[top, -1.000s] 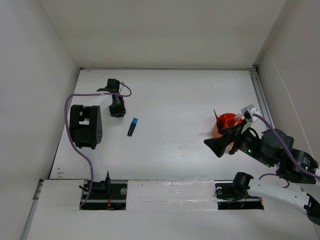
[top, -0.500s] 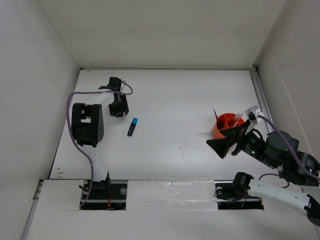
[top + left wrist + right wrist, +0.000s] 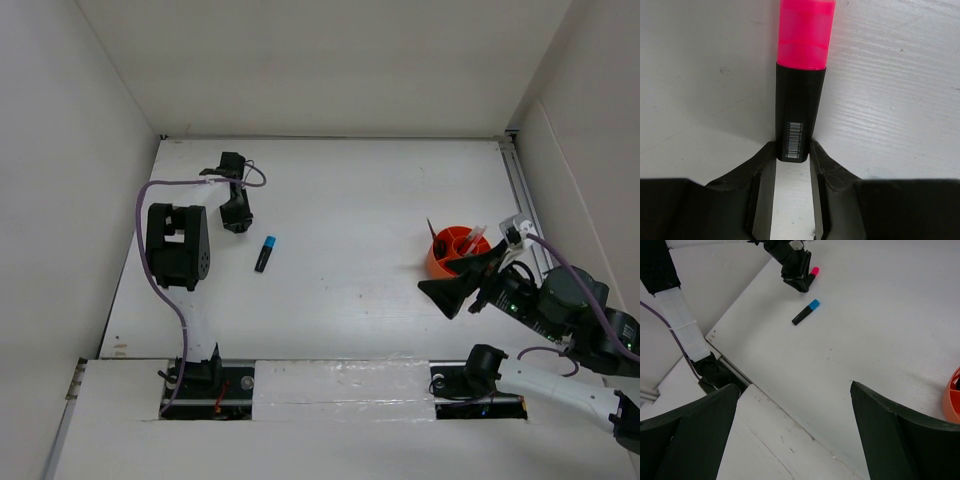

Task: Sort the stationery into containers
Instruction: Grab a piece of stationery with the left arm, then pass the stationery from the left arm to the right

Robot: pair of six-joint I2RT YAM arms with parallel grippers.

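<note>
The pink-black marker (image 3: 801, 75) lies on the white table, its black end between my left gripper's (image 3: 793, 150) fingertips, which press on both of its sides. In the top view the left gripper (image 3: 236, 212) is at the far left. In the right wrist view the marker's pink cap (image 3: 814, 271) pokes out beside it. The blue-black marker (image 3: 264, 254) lies loose just to its right and also shows in the right wrist view (image 3: 805, 312). The orange cup (image 3: 437, 262) at the right holds several items. My right gripper (image 3: 455, 285) is wide open and empty, raised just in front of the cup (image 3: 952, 400).
The left arm's black body (image 3: 175, 245) and purple cable (image 3: 140, 215) stand along the left side. White walls close in the table on three sides. A metal rail (image 3: 524, 200) runs along the right edge. A white ledge (image 3: 340, 385) fronts the arm bases.
My right gripper has barely moved, still just in front of the cup. My left gripper has shifted slightly over the pink-black marker, now covering its pink cap in the top view.
</note>
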